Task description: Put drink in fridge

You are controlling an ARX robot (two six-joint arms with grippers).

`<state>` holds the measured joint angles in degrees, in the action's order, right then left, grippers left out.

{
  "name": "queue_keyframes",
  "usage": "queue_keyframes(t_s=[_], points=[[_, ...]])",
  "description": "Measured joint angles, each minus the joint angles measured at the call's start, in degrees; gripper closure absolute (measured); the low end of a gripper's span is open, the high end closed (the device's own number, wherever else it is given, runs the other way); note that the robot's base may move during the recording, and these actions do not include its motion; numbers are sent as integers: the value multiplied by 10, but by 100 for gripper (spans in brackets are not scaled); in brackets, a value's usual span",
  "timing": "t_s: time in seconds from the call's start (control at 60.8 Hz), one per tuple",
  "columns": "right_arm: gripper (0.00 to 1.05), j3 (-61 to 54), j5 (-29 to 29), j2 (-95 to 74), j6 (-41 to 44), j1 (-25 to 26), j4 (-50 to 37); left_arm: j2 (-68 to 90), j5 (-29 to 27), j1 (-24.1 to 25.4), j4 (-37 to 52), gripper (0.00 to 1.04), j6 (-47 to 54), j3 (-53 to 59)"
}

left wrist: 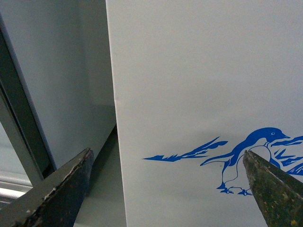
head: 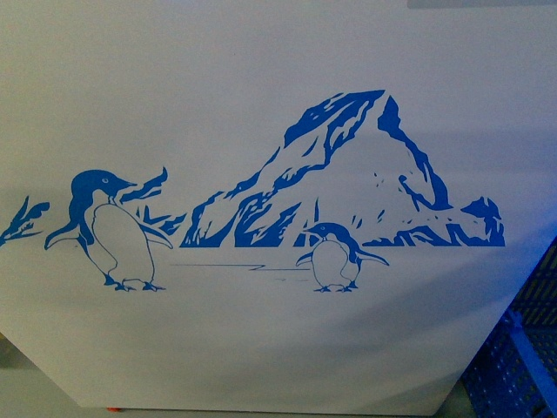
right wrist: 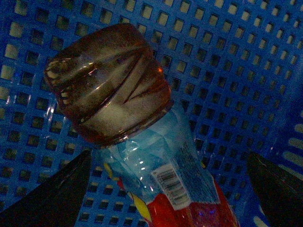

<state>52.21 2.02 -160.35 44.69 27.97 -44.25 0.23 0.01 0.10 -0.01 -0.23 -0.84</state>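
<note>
Down in a blue basket lay the drink; the right gripper hung over it, fingers apart either side, seemingly ready to grasp; the left gripper, spread and empty, faced the fridge.

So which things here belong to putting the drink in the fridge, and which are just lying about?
Job: drink; fridge; open right gripper, fingers either side of it.
Lying about: blue mesh basket under the drink; grey panel beside the fridge.
</note>
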Motion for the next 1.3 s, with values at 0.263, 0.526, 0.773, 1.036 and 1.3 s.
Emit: queue_keyframes(t_s=[0.263,0.526,0.773,1.036,1.3], points=[[7,70,-17,-70,3,4,23,0,0,0,0,8,0,0],[11,107,-41,-107,0,3,42,0,0,0,0,8,0,0],[52,102,-51,-107,-2,0,35,0,0,0,0,8,0,0],[68,23,-31,-31,-50,2,0,0,0,0,0,8,0,0],[68,-118,16,220,-162,3,-32,0,0,0,0,8,0,0]])
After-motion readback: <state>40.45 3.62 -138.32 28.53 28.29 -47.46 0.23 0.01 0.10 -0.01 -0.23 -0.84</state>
